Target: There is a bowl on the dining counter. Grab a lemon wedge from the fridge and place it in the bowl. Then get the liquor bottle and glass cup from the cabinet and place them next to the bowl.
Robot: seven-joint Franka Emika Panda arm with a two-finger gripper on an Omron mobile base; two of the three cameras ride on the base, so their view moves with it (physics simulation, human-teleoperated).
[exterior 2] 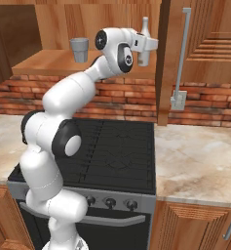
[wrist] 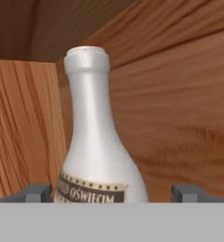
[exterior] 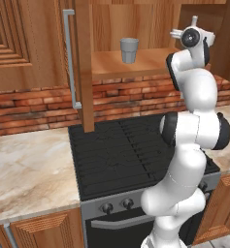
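Two fingertips of my gripper (wrist: 112, 193) stand wide apart, flanking the liquor bottle (wrist: 98, 156) on the cabinet shelf (exterior 2: 48, 61), gripping nothing. Risk: closing off-centre tips it; glass cup (exterior: 129, 50) sits nearby.

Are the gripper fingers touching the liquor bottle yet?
Apart. In the hand view the fingertips stand either side of the liquor bottle, with wood visible in the gap at each side, widest on the right.
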